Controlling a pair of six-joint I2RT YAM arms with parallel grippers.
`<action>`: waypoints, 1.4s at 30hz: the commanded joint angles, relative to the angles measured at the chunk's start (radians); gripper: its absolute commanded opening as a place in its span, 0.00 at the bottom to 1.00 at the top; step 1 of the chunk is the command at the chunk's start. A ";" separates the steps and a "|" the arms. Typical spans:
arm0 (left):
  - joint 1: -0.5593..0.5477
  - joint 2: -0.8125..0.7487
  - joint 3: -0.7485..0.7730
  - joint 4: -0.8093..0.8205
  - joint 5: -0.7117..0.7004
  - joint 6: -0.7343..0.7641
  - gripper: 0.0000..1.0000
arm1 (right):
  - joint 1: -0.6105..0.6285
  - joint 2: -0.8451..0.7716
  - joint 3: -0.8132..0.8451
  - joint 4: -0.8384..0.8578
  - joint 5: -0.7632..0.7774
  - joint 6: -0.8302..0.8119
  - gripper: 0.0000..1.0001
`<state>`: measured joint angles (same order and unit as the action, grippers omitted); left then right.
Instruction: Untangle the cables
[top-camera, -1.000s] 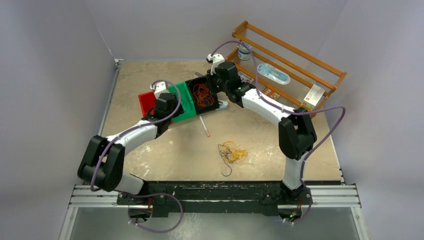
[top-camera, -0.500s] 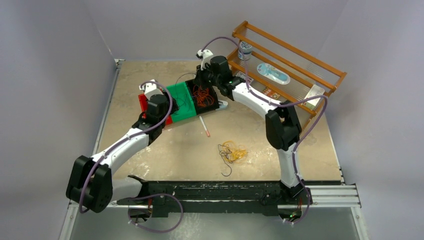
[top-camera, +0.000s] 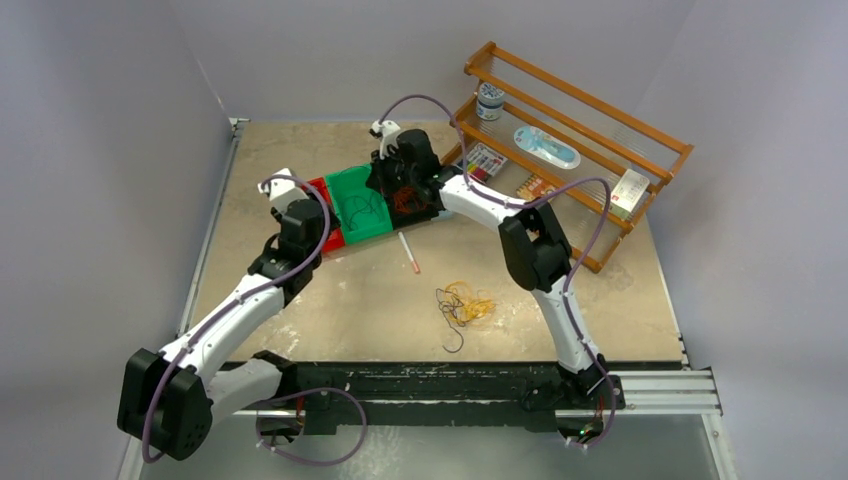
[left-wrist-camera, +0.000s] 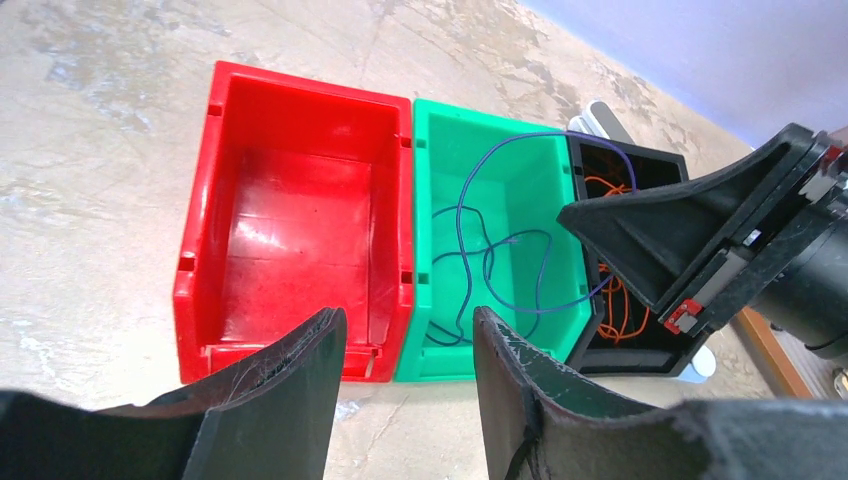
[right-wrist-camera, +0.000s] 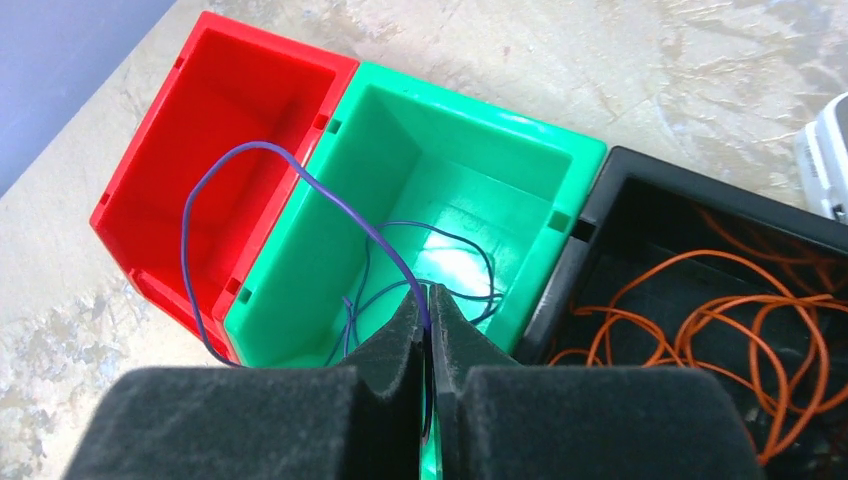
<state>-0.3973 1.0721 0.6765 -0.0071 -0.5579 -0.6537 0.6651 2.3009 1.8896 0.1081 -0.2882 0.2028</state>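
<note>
The wooden rack (top-camera: 590, 100) stands well to the right of the green bin (right-wrist-camera: 480, 150) and farther back, tilted. It holds a blue-and-white packet (top-camera: 547, 146), a small box (top-camera: 628, 190) and a round tin (top-camera: 489, 100).

Three bins of like size sit in a row, touching. The red bin (left-wrist-camera: 200, 210) is on the green bin's left with nothing in it. The black bin (right-wrist-camera: 700, 185) is on its right and holds loose loops of orange wires (right-wrist-camera: 720, 310).

In the green bin lies a thin purple wire (right-wrist-camera: 245, 145). One loop arches up over the green bin. The right gripper (right-wrist-camera: 428, 300), above the green bin, has its fingers pressed together on this wire. The left gripper (left-wrist-camera: 405, 325) hangs above the red bin, fingers apart, nothing between them.

Pale lilac walls (top-camera: 110, 150) close in a worn beige table (top-camera: 330, 300). Well to the near side of the green bin lies a tangled bundle of yellow-orange and dark wires (top-camera: 465, 303). Between the two lies a thin white stick (top-camera: 409, 254).
</note>
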 joint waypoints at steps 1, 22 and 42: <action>0.006 -0.035 0.006 -0.012 -0.064 0.002 0.49 | 0.012 -0.001 0.080 0.048 -0.036 0.005 0.05; 0.006 -0.030 0.019 -0.030 -0.032 0.005 0.49 | 0.025 -0.179 -0.086 0.091 0.016 -0.060 0.37; 0.008 0.334 0.262 0.095 0.237 -0.110 0.50 | 0.011 -0.613 -0.757 0.200 0.129 0.035 0.35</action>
<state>-0.3973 1.3525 0.8433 0.0200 -0.3389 -0.6899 0.6796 1.7489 1.1999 0.2321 -0.1703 0.1864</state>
